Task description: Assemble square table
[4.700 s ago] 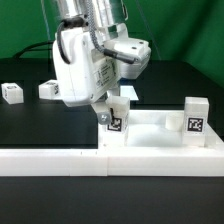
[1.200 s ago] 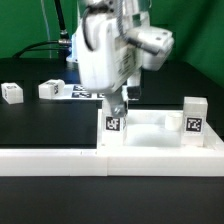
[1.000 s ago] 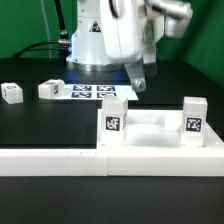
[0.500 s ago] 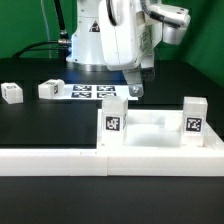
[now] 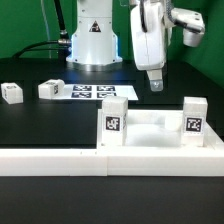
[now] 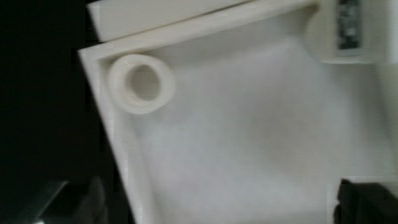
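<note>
The claw (image 5: pixel 156 86) hangs with its fingers apart and empty above the square table slab (image 5: pixel 150 124), which lies on the black table (image 5: pixel 50 125) against the border wall (image 5: pixel 60 160); a corner hole (image 6: pixel 143 81) sits just below the claw

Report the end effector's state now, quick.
End effector: open, holding nothing, raised above the square table.
</note>
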